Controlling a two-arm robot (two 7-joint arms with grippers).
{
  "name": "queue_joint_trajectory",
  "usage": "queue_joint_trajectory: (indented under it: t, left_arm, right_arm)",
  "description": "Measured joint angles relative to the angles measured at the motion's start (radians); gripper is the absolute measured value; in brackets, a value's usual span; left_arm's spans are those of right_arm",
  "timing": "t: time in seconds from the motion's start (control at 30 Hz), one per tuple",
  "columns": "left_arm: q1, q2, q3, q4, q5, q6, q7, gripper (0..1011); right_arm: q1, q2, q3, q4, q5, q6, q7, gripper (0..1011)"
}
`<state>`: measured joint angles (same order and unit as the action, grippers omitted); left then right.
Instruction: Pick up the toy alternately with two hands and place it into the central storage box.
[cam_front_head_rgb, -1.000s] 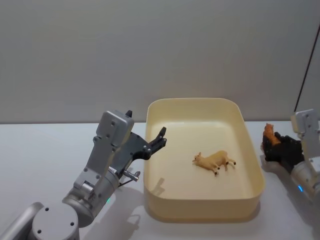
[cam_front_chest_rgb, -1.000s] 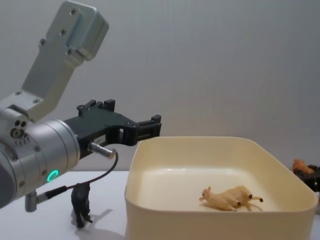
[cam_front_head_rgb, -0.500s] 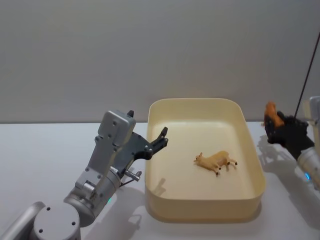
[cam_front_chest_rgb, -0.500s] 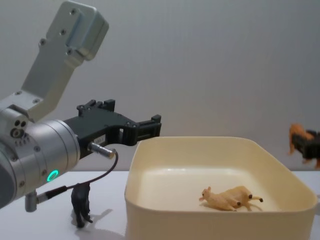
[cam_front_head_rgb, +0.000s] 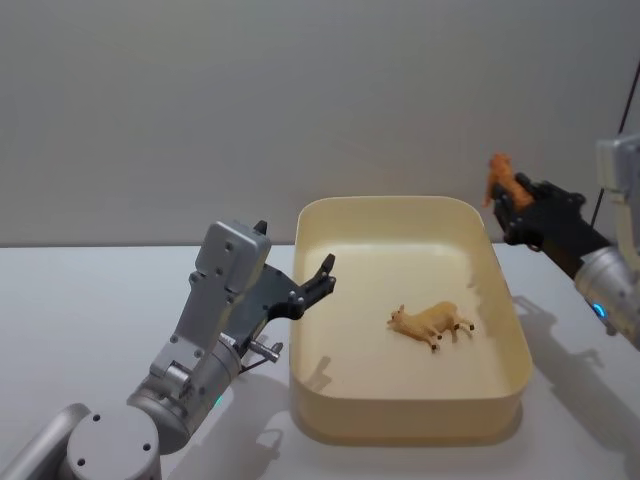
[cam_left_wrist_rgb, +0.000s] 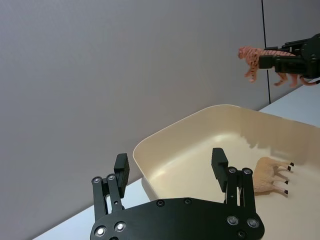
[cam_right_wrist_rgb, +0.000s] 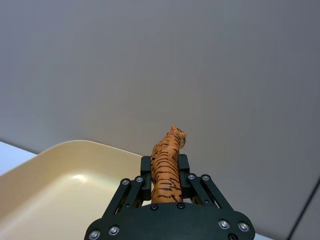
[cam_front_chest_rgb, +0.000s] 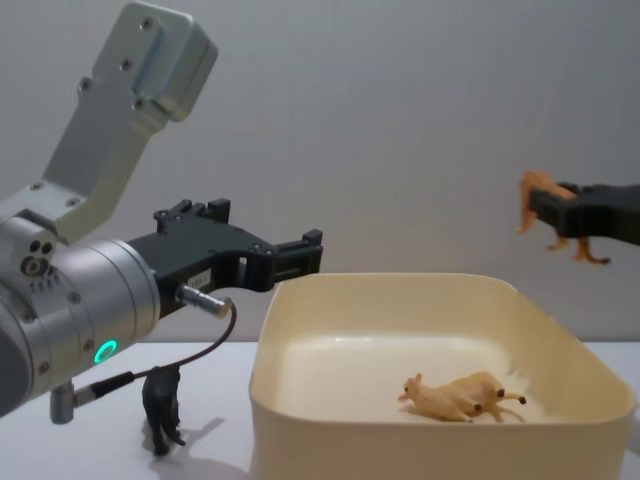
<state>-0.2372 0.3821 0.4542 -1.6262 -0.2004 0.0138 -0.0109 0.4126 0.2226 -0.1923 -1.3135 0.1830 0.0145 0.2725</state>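
Observation:
My right gripper is shut on an orange striped tiger toy and holds it in the air over the far right corner of the central storage box, a cream-yellow tub. The tiger sits upright between the black fingers, head pointing away from the wrist. In the chest view the tiger hangs well above the tub's rim. My left gripper stands open and empty at the tub's left rim. A tan animal toy lies on its side on the tub floor.
A small dark animal figure stands on the white table left of the tub, beneath my left arm. A grey wall runs close behind the tub. A thin dark cable hangs at the far right.
My right gripper has lifted the tiger off the table at the right and carried it up and leftward to the tub's far right corner. The left arm has not moved.

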Motion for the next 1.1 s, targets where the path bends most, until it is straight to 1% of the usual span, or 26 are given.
queue_joint_trajectory:
  t: [0.03,0.2,0.37,0.53,0.57,0.6,0.73,0.77,0.8,0.83,0.87,0.9,0.93,0.97,1.0,1.03,1.07,1.1]
  left_arm:
    - [0.000,0.000,0.000,0.000,0.000,0.000,0.000,1001]
    - [0.000,0.000,0.000,0.000,0.000,0.000,0.000,1001]
    - [0.000,0.000,0.000,0.000,0.000,0.000,0.000,1001]
    - [0.000,0.000,0.000,0.000,0.000,0.000,0.000,1001]
    - [0.000,0.000,0.000,0.000,0.000,0.000,0.000,1001]
    - [0.000,0.000,0.000,0.000,0.000,0.000,0.000,1001]
    - [0.000,0.000,0.000,0.000,0.000,0.000,0.000,1001]
    - [0.000,0.000,0.000,0.000,0.000,0.000,0.000,1001]
    - [0.000,0.000,0.000,0.000,0.000,0.000,0.000,1001]
    - [0.000,0.000,0.000,0.000,0.000,0.000,0.000,1001]
    - [0.000,0.000,0.000,0.000,0.000,0.000,0.000,1001]
    - [0.000,0.000,0.000,0.000,0.000,0.000,0.000,1001]
    - [0.000,0.000,0.000,0.000,0.000,0.000,0.000,1001]
    - [0.000,0.000,0.000,0.000,0.000,0.000,0.000,1001]
    - [0.000,0.000,0.000,0.000,0.000,0.000,0.000,1001]
    - [0.000,0.000,0.000,0.000,0.000,0.000,0.000,1001]
    - [0.000,0.000,0.000,0.000,0.000,0.000,0.000,1001]
    - [0.000,0.000,0.000,0.000,0.000,0.000,0.000,1001]
  right_arm:
    - [0.011,-0.005,-0.003,0.005,0.004,0.006,0.018,288]
    - [0.049,-0.025,-0.017,0.034,0.012,0.025,0.069,288]
    - [0.101,-0.055,-0.041,0.094,0.014,0.054,0.125,288]
    - [0.144,-0.082,-0.062,0.154,0.012,0.073,0.165,288]
    - [0.157,-0.090,-0.068,0.173,0.010,0.077,0.175,312]
    - [0.163,-0.093,-0.070,0.182,0.009,0.079,0.180,368]
    - [0.187,-0.108,-0.082,0.216,0.005,0.087,0.200,448]
    - [0.191,-0.110,-0.084,0.221,0.005,0.088,0.203,510]
    - [0.198,-0.114,-0.087,0.232,0.004,0.091,0.209,520]
    - [0.201,-0.116,-0.088,0.237,0.004,0.092,0.211,520]
    - [0.203,-0.117,-0.089,0.240,0.004,0.093,0.214,589]
    - [0.209,-0.121,-0.091,0.248,0.003,0.094,0.218,607]
    - [0.211,-0.122,-0.093,0.252,0.003,0.095,0.220,667]
    - [0.214,-0.124,-0.093,0.255,0.002,0.095,0.223,692]
    - [0.215,-0.124,-0.094,0.256,0.002,0.095,0.224,692]
    - [0.215,-0.124,-0.094,0.257,0.002,0.095,0.224,766]
    - [0.215,-0.124,-0.093,0.257,0.003,0.092,0.224,766]
    - [0.215,-0.124,-0.093,0.257,0.003,0.092,0.224,801]
